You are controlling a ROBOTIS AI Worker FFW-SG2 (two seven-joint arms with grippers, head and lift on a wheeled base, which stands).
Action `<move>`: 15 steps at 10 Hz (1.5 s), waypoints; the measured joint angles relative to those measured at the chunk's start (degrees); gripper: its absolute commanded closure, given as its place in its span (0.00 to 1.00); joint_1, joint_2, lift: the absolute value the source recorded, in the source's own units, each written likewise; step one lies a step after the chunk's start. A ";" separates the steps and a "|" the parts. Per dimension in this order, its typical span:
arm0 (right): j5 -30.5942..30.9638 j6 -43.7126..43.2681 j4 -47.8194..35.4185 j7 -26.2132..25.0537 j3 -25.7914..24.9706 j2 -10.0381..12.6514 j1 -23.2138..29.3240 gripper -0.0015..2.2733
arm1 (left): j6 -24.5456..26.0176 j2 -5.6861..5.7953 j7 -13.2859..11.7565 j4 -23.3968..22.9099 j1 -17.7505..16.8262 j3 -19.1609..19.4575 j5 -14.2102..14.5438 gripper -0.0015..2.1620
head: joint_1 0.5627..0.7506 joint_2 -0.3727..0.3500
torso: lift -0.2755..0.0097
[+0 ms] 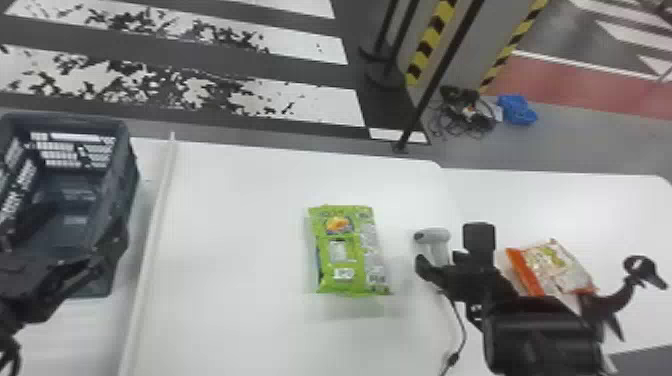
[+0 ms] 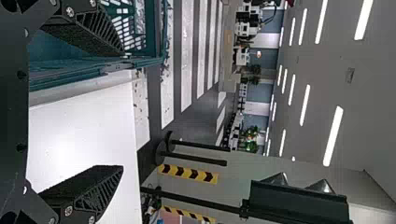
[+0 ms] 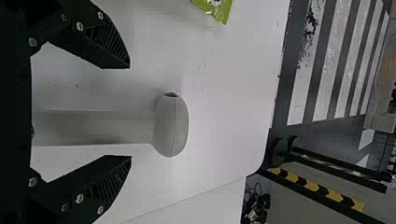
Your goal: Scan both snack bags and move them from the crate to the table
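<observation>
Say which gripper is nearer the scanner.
Right. The right gripper has its open fingers either side of the handle of the scanner, not gripping it; the left gripper is well off to the left, by the crate.

In this view we've got the R pincer (image 1: 442,262) (image 3: 130,112) w/ its 2 ribbed blk fingers spread, one on each side of the grey scanner (image 3: 171,126). Its handle (image 3: 93,128) runs btwn them, apart from both, & its rounded head is just past the tips. We see part of the green snack bag (image 3: 220,9) on the white desk (image 3: 233,93), well apart from the scanner. Past the desk we've got white-striped floor (image 3: 323,84), blk cables (image 3: 257,205) & yel/blk tape (image 3: 314,188).
</observation>
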 measured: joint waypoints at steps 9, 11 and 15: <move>-0.46 8.82 -13.27 -0.13 -1.81 1.49 6.19 0.99 | -0.01 0.07 0.00 0.56 0.06 0.01 0.08 0.07 | 0.70 0.11 | 0.84; -1.19 16.81 -23.96 -0.02 -2.45 2.57 12.02 0.99 | -0.01 0.01 0.00 0.60 -0.12 -0.07 0.08 0.07 | 0.70 0.12 | 0.84; -1.86 26.28 -39.11 0.79 -0.94 4.76 19.98 0.99 | -0.42 -0.25 0.00 0.74 0.40 0.12 0.09 0.07 | 0.70 0.17 | 0.84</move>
